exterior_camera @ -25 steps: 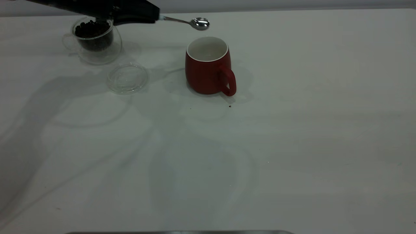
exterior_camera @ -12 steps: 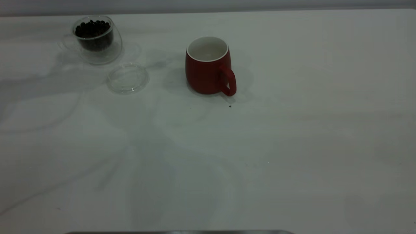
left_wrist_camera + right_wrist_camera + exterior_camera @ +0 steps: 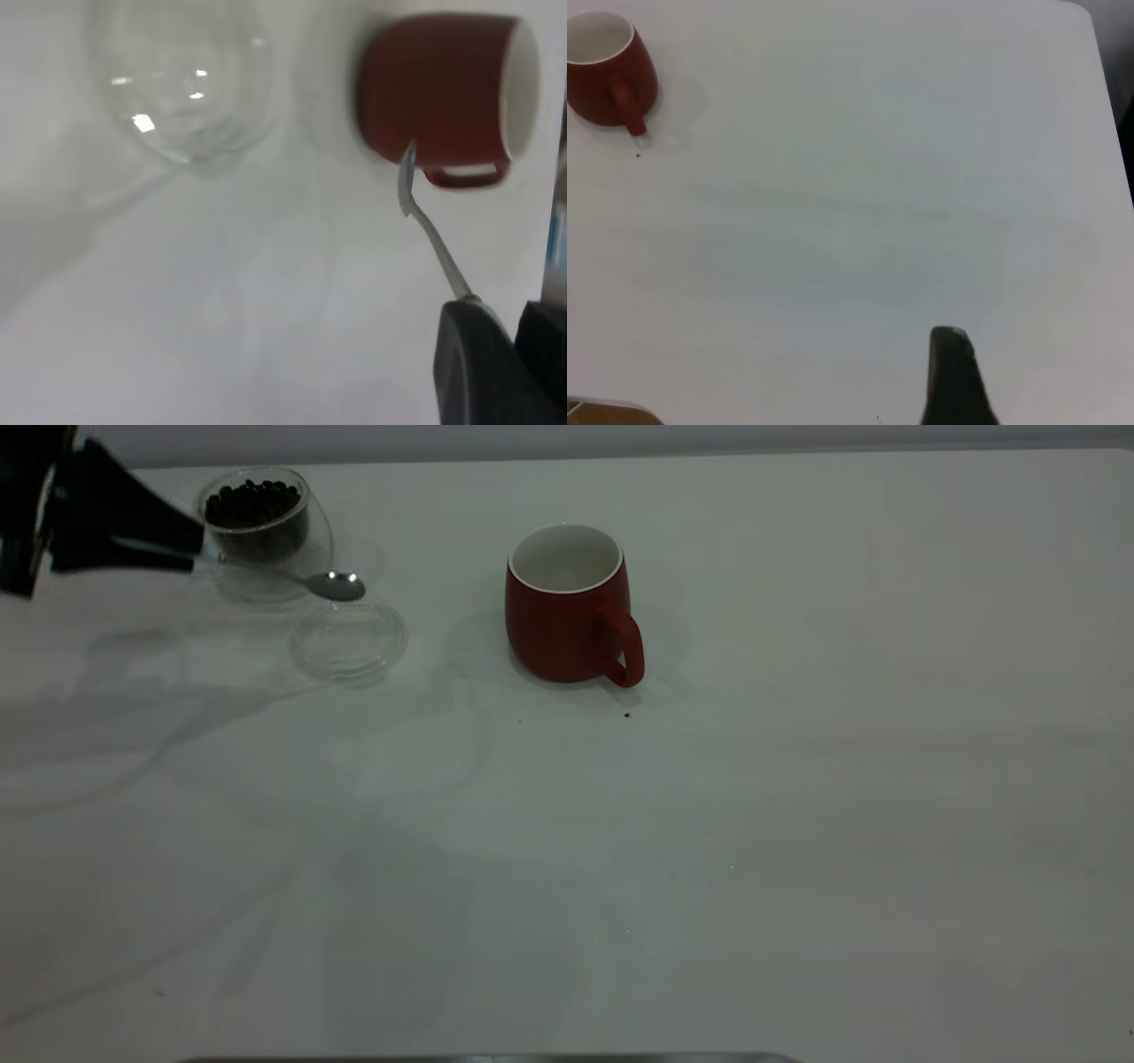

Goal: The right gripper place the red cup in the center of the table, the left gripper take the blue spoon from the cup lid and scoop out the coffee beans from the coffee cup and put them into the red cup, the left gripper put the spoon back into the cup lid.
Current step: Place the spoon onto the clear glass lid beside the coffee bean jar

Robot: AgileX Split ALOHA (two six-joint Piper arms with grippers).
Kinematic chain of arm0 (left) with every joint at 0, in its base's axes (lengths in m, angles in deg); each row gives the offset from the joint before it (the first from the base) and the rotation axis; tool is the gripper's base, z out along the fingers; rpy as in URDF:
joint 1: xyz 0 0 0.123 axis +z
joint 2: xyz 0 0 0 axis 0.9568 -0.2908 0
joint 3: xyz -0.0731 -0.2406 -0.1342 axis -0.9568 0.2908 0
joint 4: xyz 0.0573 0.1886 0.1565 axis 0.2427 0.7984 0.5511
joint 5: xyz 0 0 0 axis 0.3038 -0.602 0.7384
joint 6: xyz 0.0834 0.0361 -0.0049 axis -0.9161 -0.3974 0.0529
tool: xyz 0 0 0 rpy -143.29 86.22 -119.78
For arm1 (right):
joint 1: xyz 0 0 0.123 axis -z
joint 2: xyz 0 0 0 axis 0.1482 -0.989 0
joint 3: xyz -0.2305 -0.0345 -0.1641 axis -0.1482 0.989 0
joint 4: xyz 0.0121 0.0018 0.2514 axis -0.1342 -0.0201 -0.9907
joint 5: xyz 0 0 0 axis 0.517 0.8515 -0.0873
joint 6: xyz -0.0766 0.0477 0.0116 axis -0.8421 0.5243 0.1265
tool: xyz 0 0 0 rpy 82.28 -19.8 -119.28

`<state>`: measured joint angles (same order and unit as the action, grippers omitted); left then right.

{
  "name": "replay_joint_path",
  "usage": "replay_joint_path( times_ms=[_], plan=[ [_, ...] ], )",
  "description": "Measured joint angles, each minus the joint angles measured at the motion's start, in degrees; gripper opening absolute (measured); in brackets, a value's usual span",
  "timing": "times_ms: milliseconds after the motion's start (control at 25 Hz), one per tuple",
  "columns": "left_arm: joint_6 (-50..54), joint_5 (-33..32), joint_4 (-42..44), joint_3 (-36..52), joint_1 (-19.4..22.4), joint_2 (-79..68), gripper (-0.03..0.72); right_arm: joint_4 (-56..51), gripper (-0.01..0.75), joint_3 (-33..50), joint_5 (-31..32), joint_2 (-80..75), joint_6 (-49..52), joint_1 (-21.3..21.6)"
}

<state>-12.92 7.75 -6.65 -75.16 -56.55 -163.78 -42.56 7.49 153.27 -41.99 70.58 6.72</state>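
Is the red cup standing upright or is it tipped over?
Upright. In the exterior view the red cup stands on its base on the table, its white inside facing up and its handle at the side.

- The gripper [image 3: 496, 354] was clamped on the spoon [image 3: 423, 217].
- The spoon's metal shank reached out by the glass cup of beans, its bowl well away from the red cup [image 3: 434, 88].
- The lid [image 3: 182, 84] lay well apart from the red cup on the table [image 3: 221, 292].
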Motion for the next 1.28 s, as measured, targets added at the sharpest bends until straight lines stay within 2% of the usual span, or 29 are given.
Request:
replay_joint_path(
  times_ms=[200, 360, 720, 1280],
  plan=[
    [-8.0, 5.1, -11.7, 6.2, 3.3, -0.1, 0.113, 0.0, 0.52, 0.0, 0.0, 0.0, 0.0, 0.0],
    [-11.4, 8.0, -17.7, 7.3, 3.9, -2.1, 0.113, 0.0, 0.52, 0.0, 0.0, 0.0, 0.0, 0.0],
    [-19.6, 6.7, -31.6, 7.4, -0.2, -9.8, 0.113, 0.0, 0.52, 0.0, 0.0, 0.0, 0.0, 0.0],
    [-22.9, 4.0, -33.6, 7.3, -1.2, -15.7, 0.113, 0.0, 0.52, 0.0, 0.0, 0.0, 0.0, 0.0]
  ],
)
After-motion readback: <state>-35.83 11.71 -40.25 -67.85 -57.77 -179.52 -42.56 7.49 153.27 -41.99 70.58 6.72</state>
